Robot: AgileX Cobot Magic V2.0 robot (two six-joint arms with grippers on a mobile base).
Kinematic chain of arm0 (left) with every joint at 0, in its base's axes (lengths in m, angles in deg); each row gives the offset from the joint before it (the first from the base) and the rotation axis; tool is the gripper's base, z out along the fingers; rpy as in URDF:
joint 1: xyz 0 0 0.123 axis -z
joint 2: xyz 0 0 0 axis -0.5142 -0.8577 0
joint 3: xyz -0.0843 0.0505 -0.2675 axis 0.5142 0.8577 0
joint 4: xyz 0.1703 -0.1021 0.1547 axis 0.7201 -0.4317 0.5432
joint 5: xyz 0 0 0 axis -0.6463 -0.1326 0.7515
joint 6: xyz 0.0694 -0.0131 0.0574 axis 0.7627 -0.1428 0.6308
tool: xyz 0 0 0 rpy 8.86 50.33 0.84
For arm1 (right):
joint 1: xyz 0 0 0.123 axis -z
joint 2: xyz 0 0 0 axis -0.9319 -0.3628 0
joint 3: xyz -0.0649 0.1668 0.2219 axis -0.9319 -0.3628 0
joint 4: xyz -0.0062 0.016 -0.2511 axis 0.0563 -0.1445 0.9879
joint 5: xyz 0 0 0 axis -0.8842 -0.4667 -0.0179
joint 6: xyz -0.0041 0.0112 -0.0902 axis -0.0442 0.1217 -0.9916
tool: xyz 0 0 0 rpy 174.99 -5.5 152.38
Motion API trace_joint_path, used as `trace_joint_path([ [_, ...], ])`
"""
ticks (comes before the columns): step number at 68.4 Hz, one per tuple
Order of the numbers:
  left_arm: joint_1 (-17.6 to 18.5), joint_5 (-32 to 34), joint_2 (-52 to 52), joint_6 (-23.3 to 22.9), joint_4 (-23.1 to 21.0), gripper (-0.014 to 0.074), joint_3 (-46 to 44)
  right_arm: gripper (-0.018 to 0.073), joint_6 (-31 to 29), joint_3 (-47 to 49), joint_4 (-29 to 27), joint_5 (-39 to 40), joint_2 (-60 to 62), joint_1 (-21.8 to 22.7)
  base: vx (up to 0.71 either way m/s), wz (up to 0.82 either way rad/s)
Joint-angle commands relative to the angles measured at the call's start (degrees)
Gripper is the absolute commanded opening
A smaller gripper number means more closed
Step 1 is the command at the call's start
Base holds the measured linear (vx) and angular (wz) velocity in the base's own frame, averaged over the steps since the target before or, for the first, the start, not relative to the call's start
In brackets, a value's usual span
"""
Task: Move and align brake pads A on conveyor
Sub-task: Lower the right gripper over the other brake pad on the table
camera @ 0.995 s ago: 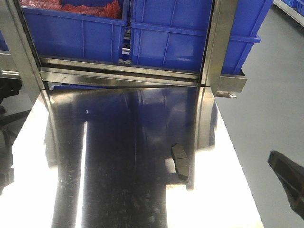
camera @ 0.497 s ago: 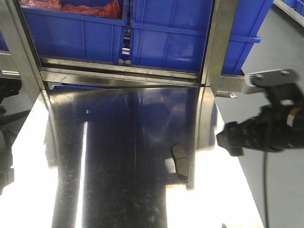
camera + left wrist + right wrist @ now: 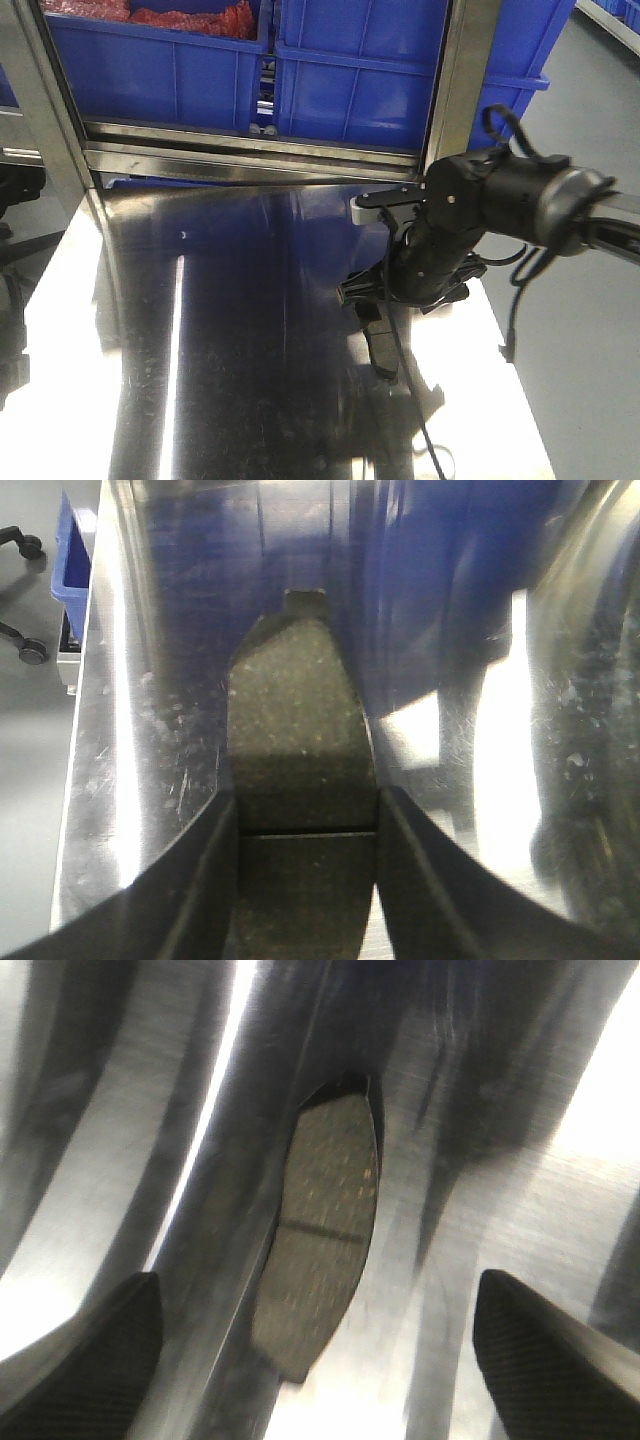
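Left gripper (image 3: 305, 798): fingers were closed against both long sides of one brake pad (image 3: 300, 710), pinching its near half. The pad was held above the steel tabletop (image 3: 150, 740), tabbed end pointing away from the wrist. Right gripper (image 3: 315, 1282): fingers were spread wide, hovering over a second brake pad (image 3: 325, 1210), which lay below and between the fingertips, untouched. The right wrist view was blurred.
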Motion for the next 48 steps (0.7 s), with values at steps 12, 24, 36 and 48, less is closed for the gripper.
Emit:
trace_joint_path([
  [12,0.21,4.36,0.7,-0.01,-0.16,0.0004,-1.78,0.059,1.32,4.3,0.65,0.26,-3.07,0.11,0.0,0.0],
  [24,0.21,4.36,0.7,-0.01,-0.16,0.0004,-1.78,0.0572,1.32,4.3,0.65,1.5,-4.29,0.11,0.0,0.0],
  [36,0.21,4.36,0.7,-0.01,-0.16,0.0004,-1.78,0.0508,1.26,4.3,1.22,2.1,-4.74,0.11,0.0,0.0],
  [48,0.21,4.36,0.7,-0.01,-0.16,0.0004,-1.78,0.0462,1.09,4.3,1.22,2.36,-4.79,0.11,0.0,0.0],
])
